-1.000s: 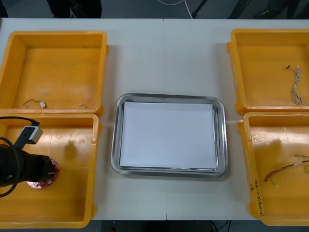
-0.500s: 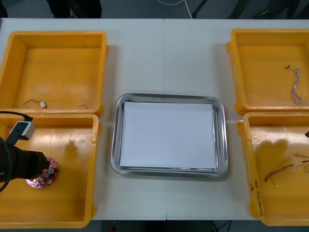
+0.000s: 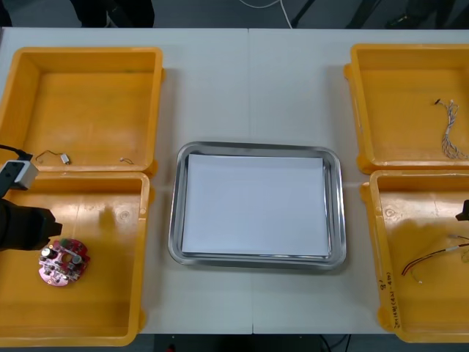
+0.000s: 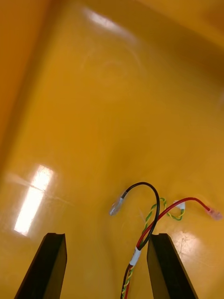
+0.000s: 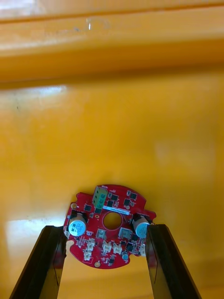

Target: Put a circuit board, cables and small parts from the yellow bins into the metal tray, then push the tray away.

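Your round red circuit board (image 5: 109, 229) lies flat on the floor of the near-left yellow plastic bin (image 3: 110, 312), framed by the wide-spread black fingers of the left gripper (image 5: 105, 228) — the right gripper (image 4: 108, 236), equally wide, hangs over the red-and-yellow cable (image 4: 156, 218) in the near-right yellow bin (image 3: 381, 293).

Light grey desk (image 3: 249, 88), thin seam down its middle. Dark floor (image 3: 205, 13) beyond the far edge, white cable (image 3: 262, 4) lying there. Soft overhead light, faint shadows.
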Available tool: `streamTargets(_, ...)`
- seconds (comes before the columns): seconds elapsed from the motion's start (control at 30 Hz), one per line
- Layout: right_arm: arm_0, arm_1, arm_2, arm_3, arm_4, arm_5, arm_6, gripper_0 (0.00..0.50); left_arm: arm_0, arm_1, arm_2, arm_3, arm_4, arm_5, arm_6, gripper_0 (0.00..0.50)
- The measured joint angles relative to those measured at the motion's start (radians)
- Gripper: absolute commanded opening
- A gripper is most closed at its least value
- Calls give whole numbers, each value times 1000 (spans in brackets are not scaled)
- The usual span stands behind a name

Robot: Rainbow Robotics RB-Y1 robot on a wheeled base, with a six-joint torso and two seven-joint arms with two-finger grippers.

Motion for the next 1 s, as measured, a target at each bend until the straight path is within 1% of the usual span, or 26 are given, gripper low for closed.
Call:
streamTargets(0.17,0,24,0,0,0,0,0,500,-40,9,-1,62,7,0,0,500)
streamTargets(0.27,1,39,1,0,0,0,0,500,-57,27,-11,96,8,0,0,500)
streamTargets(0.5,28,51,2,0,0,-32,0,500,-67,87,-95,116,8,-6,0,500)
streamTargets(0.67,64,52,3,0,0,-53,-1,500,-70,97,-143,155,3,-49,-10,500)
streamTargets(0.77,83,52,8,0,0,-78,-1,500,-77,97,-159,197,3,-62,-81,500)
streamTargets(0.93,99,56,24,0,0,-97,-32,500,-95,98,-181,257,3,-76,-295,500)
streamTargets(1.0,99,60,29,0,0,-109,-37,500,-100,98,-191,267,0,-80,-349,500)
